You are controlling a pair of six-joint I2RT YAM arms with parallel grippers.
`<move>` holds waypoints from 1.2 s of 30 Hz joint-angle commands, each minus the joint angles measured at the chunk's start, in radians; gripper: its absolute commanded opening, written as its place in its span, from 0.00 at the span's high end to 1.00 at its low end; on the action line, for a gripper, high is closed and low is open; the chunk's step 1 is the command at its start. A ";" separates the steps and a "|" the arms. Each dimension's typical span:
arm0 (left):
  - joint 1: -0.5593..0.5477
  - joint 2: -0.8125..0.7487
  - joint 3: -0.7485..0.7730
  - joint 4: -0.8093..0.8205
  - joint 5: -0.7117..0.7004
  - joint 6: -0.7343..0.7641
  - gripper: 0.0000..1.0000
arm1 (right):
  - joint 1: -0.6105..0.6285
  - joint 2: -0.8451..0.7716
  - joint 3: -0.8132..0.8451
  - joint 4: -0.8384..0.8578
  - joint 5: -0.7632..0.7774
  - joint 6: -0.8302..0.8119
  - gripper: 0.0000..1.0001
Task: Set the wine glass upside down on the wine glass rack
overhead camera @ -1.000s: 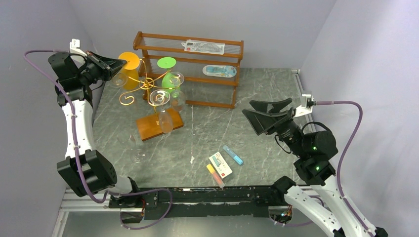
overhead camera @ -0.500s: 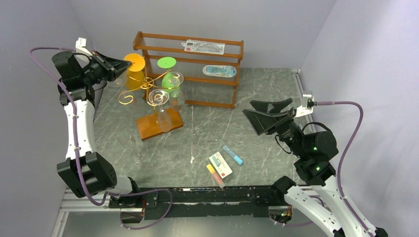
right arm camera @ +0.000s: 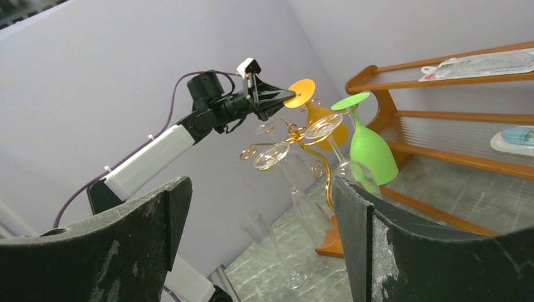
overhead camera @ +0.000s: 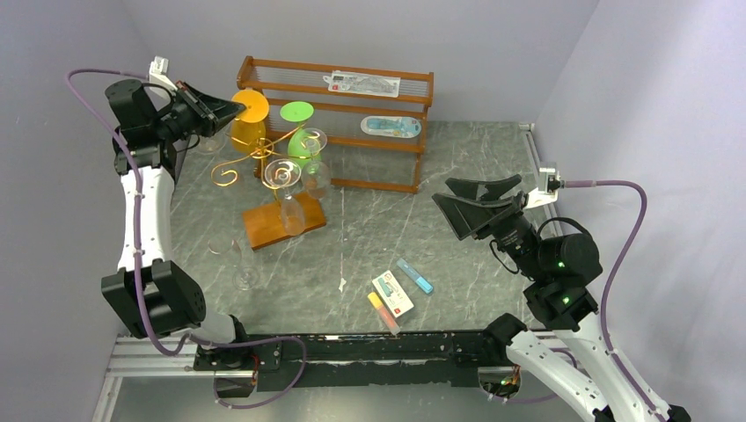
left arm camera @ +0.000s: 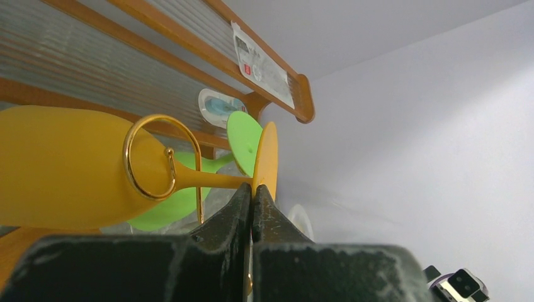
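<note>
At the rear left of the tabletop (overhead camera: 422,255), the left pincer (left arm camera: 252,195) was clamped on the foot rim of the orange wine glass (left arm camera: 63,170), which hung inverted and tilted, its stem beside a gold loop of the wine glass rack (overhead camera: 264,229). Judged step: seating. The next move calls for a gentle release and a clear retreat. The right pincer (overhead camera: 464,207) stood apart. The package labels (overhead camera: 363,83) were unreadable.

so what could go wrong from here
The left gripper pinches the orange glass only by its foot's rim; it may slip or tilt.
Releasing before the stem sits in a loop of the rack could drop it.
The green glass hangs close; a swing could knock it.
</note>
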 commanded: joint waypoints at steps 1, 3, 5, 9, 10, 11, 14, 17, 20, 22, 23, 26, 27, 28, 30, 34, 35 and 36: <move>-0.004 0.030 0.066 0.012 -0.010 -0.020 0.95 | -0.004 -0.004 -0.011 -0.002 0.007 0.004 0.15; -0.003 0.045 0.081 0.023 -0.016 -0.031 0.95 | -0.004 -0.004 -0.011 -0.004 0.010 0.003 0.15; -0.004 0.059 0.091 0.036 -0.022 -0.045 0.95 | -0.004 -0.003 -0.011 -0.004 0.013 0.002 0.15; -0.004 0.075 0.109 0.029 -0.044 -0.037 0.95 | -0.004 -0.002 -0.007 -0.006 0.020 -0.002 0.15; -0.004 0.079 0.109 0.027 -0.046 -0.037 0.95 | -0.004 -0.002 -0.008 -0.005 0.022 -0.004 0.14; -0.004 0.082 0.109 0.032 -0.047 -0.039 0.95 | -0.004 -0.001 -0.008 -0.003 0.023 -0.003 0.14; -0.004 0.093 0.110 0.041 -0.051 -0.043 0.95 | -0.004 0.006 -0.006 0.001 0.022 -0.005 0.15; -0.004 0.106 0.122 0.029 -0.063 -0.027 0.95 | -0.003 0.013 -0.006 0.005 0.018 -0.004 0.15; -0.003 0.111 0.133 -0.003 -0.078 0.001 0.95 | -0.004 0.016 -0.006 0.008 0.019 -0.002 0.15; -0.002 0.105 0.134 -0.019 -0.096 0.018 0.95 | -0.004 0.017 -0.004 0.010 0.018 -0.002 0.15; -0.002 0.103 0.132 -0.025 -0.102 0.024 0.95 | -0.004 0.018 -0.004 0.010 0.017 -0.001 0.15; 0.002 0.101 0.124 -0.030 -0.114 0.028 0.95 | -0.004 0.018 -0.002 0.009 0.017 -0.002 0.15; 0.004 0.098 0.122 -0.033 -0.119 0.030 0.95 | -0.004 0.018 -0.003 0.008 0.017 -0.001 0.15; 0.007 0.096 0.123 -0.042 -0.124 0.036 0.95 | -0.004 0.018 -0.003 0.007 0.017 -0.002 0.15; 0.013 0.091 0.125 -0.056 -0.133 0.048 0.95 | -0.004 0.016 -0.002 0.004 0.017 -0.002 0.15; 0.020 0.102 0.177 -0.150 -0.140 0.127 0.92 | -0.004 0.013 -0.003 0.002 0.018 0.000 0.15; 0.022 0.105 0.194 -0.181 -0.151 0.155 0.91 | -0.004 0.013 -0.005 0.002 0.018 0.001 0.15; 0.026 0.105 0.202 -0.207 -0.164 0.178 0.90 | -0.004 0.013 -0.006 0.003 0.017 0.002 0.15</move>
